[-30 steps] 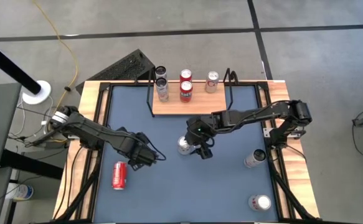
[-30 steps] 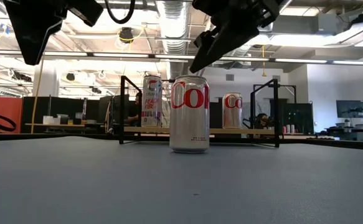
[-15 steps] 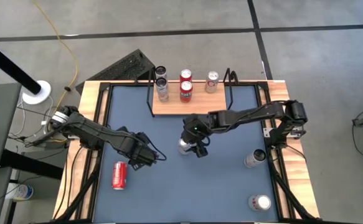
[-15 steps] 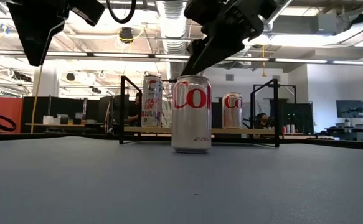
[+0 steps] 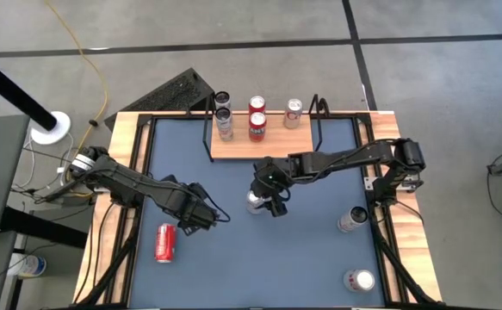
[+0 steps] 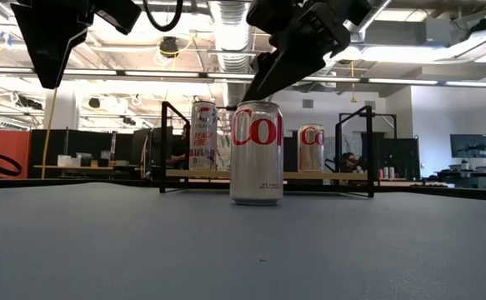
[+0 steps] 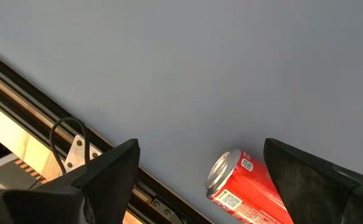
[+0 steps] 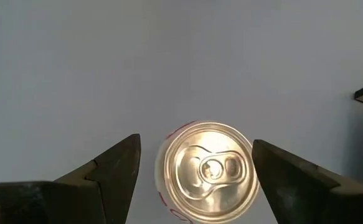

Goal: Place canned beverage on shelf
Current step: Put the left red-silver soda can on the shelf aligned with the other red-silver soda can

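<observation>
A silver cola can [image 5: 254,202] [image 6: 256,152] stands upright on the blue mat in front of the shelf [image 5: 233,148]. My right gripper [image 5: 271,205] [image 8: 195,143] hovers just above it, open. One finger is on either side of the can's top [image 8: 209,172], and a gap shows on both sides. The shelf carries two tall slim cans [image 5: 224,118], two red cans [image 5: 257,120] and a silver can [image 5: 294,112], all upright. My left gripper [image 5: 207,217] [image 7: 200,146] hangs open over the mat, above and beside a red can [image 5: 164,242] [image 7: 246,186] lying on its side.
Two more silver cans [image 5: 352,220] [image 5: 360,280] stand near the mat's right edge. The shelf's black wire frame [image 6: 164,146] rises at both ends. The light-wood table rim [image 5: 121,164] with black rails borders the mat. Open mat lies toward the near edge.
My right gripper has come a little toward the table's left edge and now stands more squarely over the silver can. It has stayed open. The can stands as before.
</observation>
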Controlling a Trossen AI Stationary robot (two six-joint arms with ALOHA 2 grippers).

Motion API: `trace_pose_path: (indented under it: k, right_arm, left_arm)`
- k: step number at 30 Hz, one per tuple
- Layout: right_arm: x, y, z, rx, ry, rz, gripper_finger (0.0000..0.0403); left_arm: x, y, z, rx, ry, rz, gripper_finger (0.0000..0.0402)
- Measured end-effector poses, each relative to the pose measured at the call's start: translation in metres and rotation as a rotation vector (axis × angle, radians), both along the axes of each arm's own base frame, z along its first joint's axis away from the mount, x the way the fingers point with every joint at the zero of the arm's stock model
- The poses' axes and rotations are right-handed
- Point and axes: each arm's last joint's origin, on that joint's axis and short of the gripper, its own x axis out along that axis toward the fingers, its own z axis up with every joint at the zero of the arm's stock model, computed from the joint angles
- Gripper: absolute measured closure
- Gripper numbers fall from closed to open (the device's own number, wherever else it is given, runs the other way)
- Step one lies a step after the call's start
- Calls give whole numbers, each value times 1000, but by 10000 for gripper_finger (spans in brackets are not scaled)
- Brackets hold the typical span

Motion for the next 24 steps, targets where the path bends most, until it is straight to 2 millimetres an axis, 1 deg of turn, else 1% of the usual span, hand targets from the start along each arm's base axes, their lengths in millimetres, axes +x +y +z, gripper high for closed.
trace_pose_path:
  k: [6,9,24]
  right_arm:
    - [1,-5,-3,-6,15,-22,88]
    - [1,-7,-4,-36,17,-49,88]
    - [-1,-6,-7,-40,36,-61,88]
  left_arm:
    - [0,0,0,1,-4,1,72]
    - [0,0,0,1,-6,1,72]
    - [1,0,0,-1,-8,-5,72]
